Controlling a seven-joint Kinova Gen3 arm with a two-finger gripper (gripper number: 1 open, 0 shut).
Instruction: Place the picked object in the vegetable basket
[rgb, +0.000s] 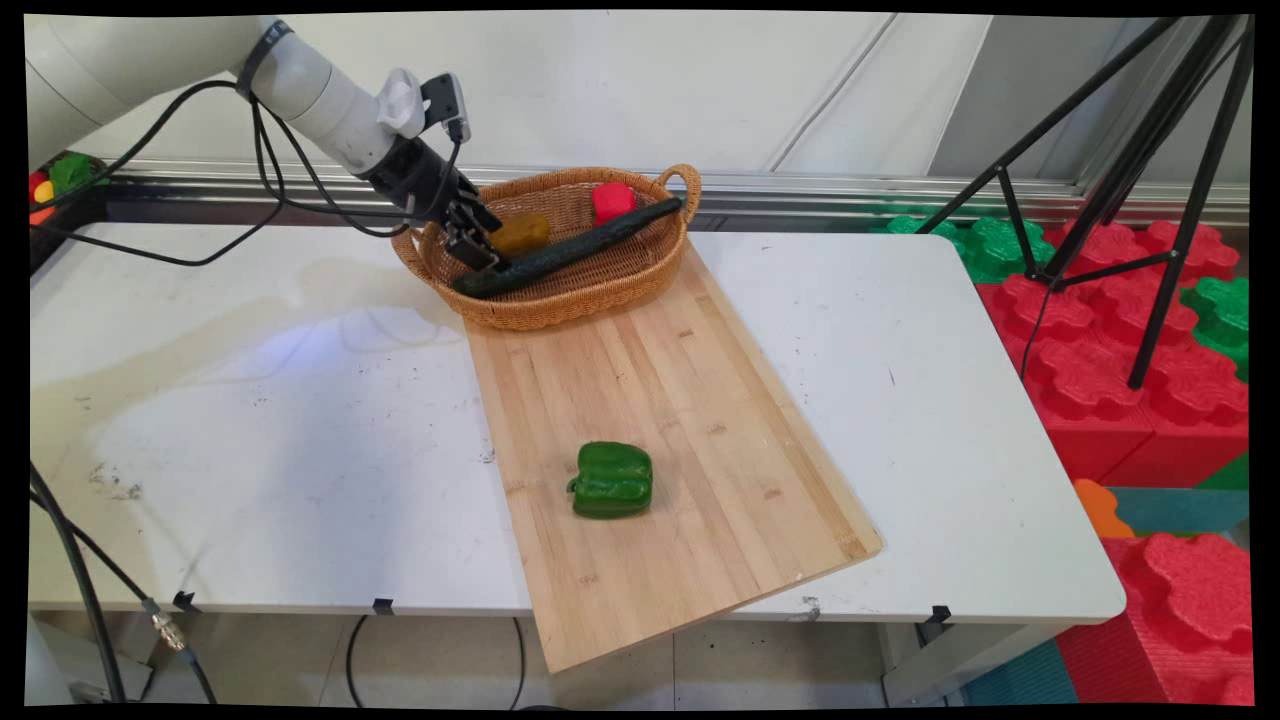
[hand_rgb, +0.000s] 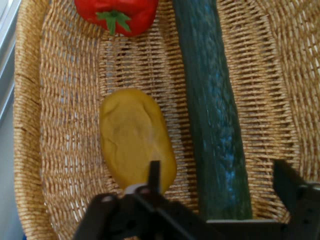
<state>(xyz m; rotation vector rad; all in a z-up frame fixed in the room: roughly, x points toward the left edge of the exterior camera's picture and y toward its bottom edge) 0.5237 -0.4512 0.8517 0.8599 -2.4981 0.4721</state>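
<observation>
The arm is reaching in from the upper left and its gripper (rgb: 478, 245) is hanging inside the near-left end of a woven wicker basket (rgb: 600, 295), which is sitting at the far end of a long wooden cutting board (rgb: 700, 400) on the white desk (rgb: 250, 450). In the hand view the gripper (hand_rgb: 220, 195) is showing its fingers (hand_rgb: 287, 182) released and spread wide, straddling the near end of a long dark green cucumber (hand_rgb: 212, 110); they are holding nothing, and whether either finger is touching the cucumber cannot be told. The cucumber (rgb: 565, 250) is lying diagonally across the basket, its far tip resting up against the rim near the basket's handle. Just beside it, on the side towards the wall, a yellow potato-shaped piece (rgb: 520, 233) is lying on the basket's woven floor (hand_rgb: 65, 150), and in the hand view this yellow piece (hand_rgb: 135, 137) is sitting next to one finger, apart from the cucumber. A red bell pepper (rgb: 613, 201) is resting at the far side of the basket, its green stem (hand_rgb: 115, 19) showing in the hand view. Well apart from the basket, a green bell pepper (rgb: 611, 480) is lying on its side on the near half of the cutting board.
</observation>
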